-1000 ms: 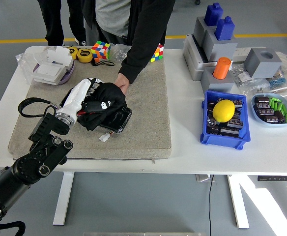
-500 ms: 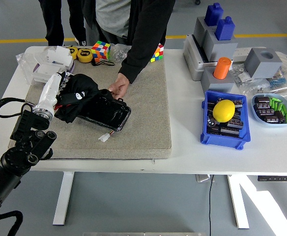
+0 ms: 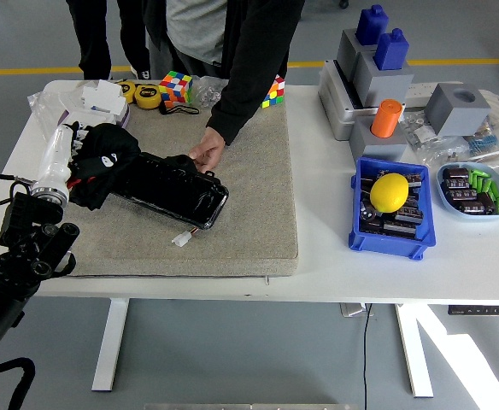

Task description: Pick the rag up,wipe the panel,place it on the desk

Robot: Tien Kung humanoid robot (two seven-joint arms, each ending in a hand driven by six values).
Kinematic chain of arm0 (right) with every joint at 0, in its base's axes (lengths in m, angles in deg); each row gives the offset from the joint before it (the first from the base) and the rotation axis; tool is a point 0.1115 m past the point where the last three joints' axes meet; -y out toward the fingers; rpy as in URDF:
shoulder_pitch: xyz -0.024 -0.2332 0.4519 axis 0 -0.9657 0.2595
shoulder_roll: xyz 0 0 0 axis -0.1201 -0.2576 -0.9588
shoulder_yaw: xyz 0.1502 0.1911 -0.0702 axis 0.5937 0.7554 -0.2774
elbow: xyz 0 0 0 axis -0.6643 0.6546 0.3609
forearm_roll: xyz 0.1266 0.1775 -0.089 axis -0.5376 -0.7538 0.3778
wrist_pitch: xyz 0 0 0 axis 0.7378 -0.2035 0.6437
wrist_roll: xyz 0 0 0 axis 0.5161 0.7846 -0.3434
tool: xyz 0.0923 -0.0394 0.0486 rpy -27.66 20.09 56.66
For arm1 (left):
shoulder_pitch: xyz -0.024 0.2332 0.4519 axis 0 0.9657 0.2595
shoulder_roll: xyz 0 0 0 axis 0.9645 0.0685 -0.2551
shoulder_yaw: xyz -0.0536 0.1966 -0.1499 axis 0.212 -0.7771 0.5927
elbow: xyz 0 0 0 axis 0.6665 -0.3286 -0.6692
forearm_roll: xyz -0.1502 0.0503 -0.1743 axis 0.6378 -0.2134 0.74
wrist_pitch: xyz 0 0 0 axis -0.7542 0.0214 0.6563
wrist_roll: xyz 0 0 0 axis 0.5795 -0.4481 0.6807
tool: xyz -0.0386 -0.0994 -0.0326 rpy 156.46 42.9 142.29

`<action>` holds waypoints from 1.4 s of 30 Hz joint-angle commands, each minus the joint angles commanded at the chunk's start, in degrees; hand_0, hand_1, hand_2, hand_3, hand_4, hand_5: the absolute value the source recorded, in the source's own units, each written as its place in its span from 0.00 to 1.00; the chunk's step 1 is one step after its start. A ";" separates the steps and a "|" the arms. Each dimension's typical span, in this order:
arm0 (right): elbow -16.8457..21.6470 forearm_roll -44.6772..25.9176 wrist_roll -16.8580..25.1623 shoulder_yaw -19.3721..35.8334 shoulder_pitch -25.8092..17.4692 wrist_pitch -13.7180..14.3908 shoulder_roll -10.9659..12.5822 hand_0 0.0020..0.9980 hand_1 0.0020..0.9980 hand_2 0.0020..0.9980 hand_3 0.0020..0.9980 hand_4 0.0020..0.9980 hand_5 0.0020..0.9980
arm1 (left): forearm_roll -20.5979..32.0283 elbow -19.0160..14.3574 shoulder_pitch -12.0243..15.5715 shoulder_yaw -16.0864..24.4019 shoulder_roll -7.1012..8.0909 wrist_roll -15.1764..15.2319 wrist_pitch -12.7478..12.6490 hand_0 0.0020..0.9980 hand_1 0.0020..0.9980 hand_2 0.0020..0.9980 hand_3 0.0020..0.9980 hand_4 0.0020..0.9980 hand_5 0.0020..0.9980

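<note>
The black rag (image 3: 102,162) is bunched in my left hand (image 3: 80,158), whose fingers are curled round it at the left end of the grey mat. The glossy black panel (image 3: 174,191) lies flat on the mat, running from the rag down to the right. The rag still overlaps the panel's left end. A person standing at the far side rests one hand (image 3: 205,152) on the panel's upper right edge. My right hand does not show.
The grey mat (image 3: 249,213) covers the table's left half. A white and purple box (image 3: 91,104), tape measures (image 3: 149,96) and puzzle cubes (image 3: 174,85) line its far edge. A small white connector (image 3: 181,239) lies below the panel. A blue bin with a lemon (image 3: 390,192) stands to the right.
My left hand has dragged the rag leftward along the panel, from its middle to its left end, uncovering most of the glossy surface. The person's hand has stayed on the panel's right edge.
</note>
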 joint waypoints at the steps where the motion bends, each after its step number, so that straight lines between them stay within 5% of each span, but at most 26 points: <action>1: 0.04 0.01 0.01 -0.01 -0.01 0.00 0.00 0.56 0.57 0.50 0.52 0.89 0.40 | 0.08 -0.03 0.04 -0.04 -0.02 0.01 0.02 0.19 0.24 0.32 0.55 0.68 0.00; 18: 0.14 -0.07 0.22 -0.06 -0.04 -0.16 -0.02 0.56 0.57 0.50 0.52 0.89 0.40 | 2.58 -6.72 0.93 -7.53 -0.38 -1.06 1.16 0.19 0.25 0.33 0.55 0.67 0.00; 42: 0.41 -0.17 0.32 -0.35 -0.13 -0.44 0.02 0.56 0.57 0.50 0.52 0.89 0.39 | 8.37 -19.15 4.02 -25.80 1.18 -2.54 1.76 0.19 0.24 0.33 0.56 0.68 0.00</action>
